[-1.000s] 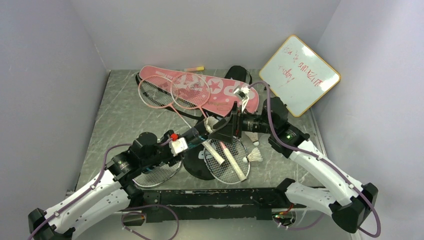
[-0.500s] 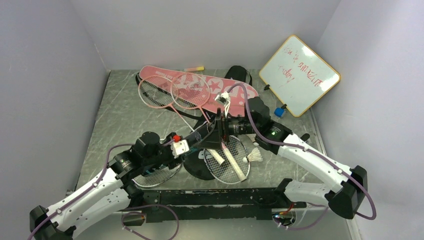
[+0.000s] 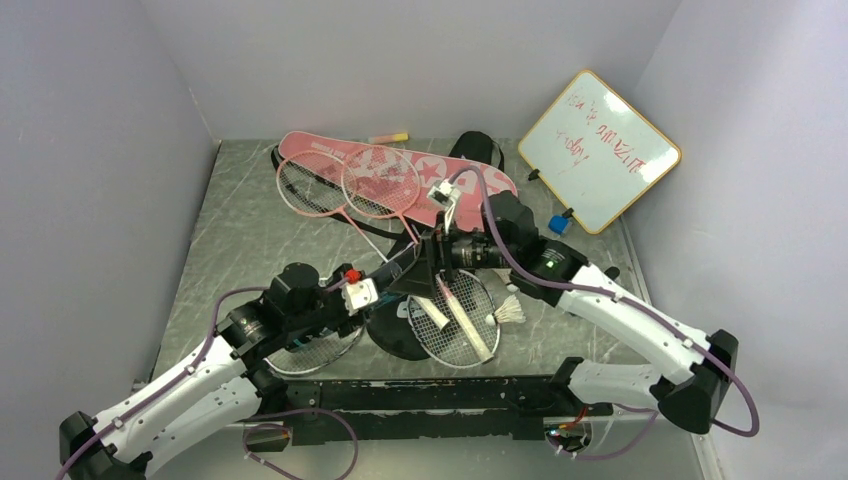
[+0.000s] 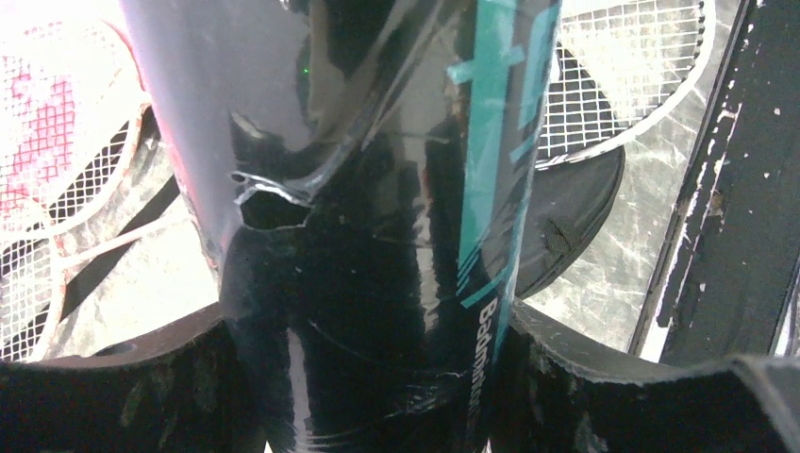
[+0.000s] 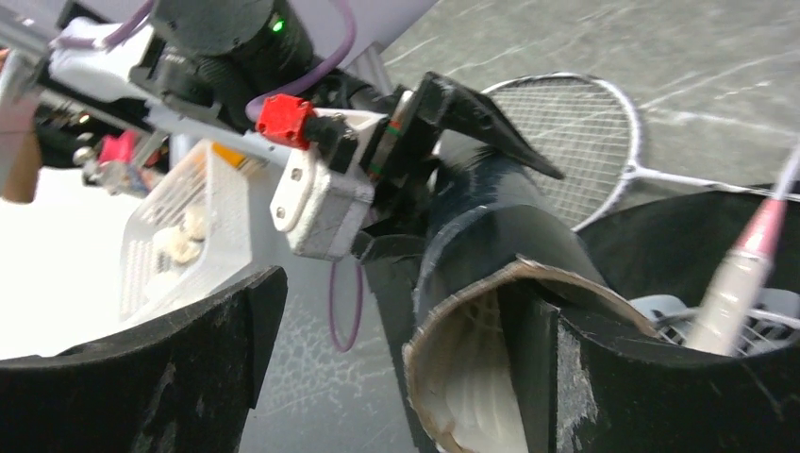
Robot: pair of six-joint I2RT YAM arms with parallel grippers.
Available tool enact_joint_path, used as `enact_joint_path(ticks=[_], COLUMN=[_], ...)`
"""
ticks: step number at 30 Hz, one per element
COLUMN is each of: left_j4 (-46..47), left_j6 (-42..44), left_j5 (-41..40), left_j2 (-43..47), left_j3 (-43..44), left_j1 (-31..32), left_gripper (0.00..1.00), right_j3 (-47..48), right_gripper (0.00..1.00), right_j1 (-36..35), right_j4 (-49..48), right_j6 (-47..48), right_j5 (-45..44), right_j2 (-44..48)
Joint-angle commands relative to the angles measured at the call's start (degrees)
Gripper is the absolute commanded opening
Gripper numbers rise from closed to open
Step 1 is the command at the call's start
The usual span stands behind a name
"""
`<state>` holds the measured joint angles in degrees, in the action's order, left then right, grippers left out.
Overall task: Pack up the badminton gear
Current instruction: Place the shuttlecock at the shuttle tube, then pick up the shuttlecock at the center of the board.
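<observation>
Wood-framed whiteboard (image 3: 600, 150) with red writing, tilted against the right wall (image 3: 745, 200). Small blue thing (image 3: 560, 224) just beside its bottom corner. Little pink and yellow marker (image 3: 388, 137) lying at the back of the grey worktop (image 3: 240, 230), near the back wall (image 3: 420, 60).

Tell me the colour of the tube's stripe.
Teal stripe on the black tube; best in left wrist view.

Dark tube (image 4: 363, 217) in end effector (image 4: 377, 392)

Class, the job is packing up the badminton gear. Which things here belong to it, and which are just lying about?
Belongs to the job: pink rackets, white rackets, shuttlecock, dark tube, pink cover, black cover.

Just lying about: whiteboard, marker.
</observation>
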<state>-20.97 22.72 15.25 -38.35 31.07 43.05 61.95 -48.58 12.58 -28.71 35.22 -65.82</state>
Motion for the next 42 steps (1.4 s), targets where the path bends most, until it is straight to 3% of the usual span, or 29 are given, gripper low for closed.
enact_joint_path(ticks=[1,13,21,30,35,39,42], left_j4=[5.56,4.93,4.8,4.99,4.9,5.04,5.06], left_j6=[-0.93,-1.28,-1.28,-1.36,-1.45,-1.46,-1.45], left_j5=[-0.37,-3.26,-3.51,-3.0,-2.32,-2.58,-2.59], left_j2=[1.17,1.32,1.9,2.31,1.61,2.1,2.12], left_j3=[1.0,1.19,1.19,1.02,1.19,1.1,1.01], left_j1=[0.02,0.05,0.05,0.03,0.07,0.08,0.05], left_gripper=[0.36,0.37,0.37,0.37,0.36,0.36,0.36], right_j3=[3.99,0.62,-5.81,-5.35,-8.11,-9.03,-9.26], right_gripper=[0.88,0.88,0.88,0.85,0.79,0.76,0.8], right_j1=[-0.03,0.07,0.74,6.12,18.4,21.02,22.31], right_j4=[6.7,16.7,24.15,31.15,25.44,23.51,22.13], right_j6=[3.13,-1.02,-9.13,-20.29,-22.67,-28.12,-31.02], right_j5=[-14.43,-54.58,-72.8,-76.13,-64.66,-65.76,-66.15], right_j2=[4.97,13.6,15.39,1.08,-3.14,-5.08,-6.49])
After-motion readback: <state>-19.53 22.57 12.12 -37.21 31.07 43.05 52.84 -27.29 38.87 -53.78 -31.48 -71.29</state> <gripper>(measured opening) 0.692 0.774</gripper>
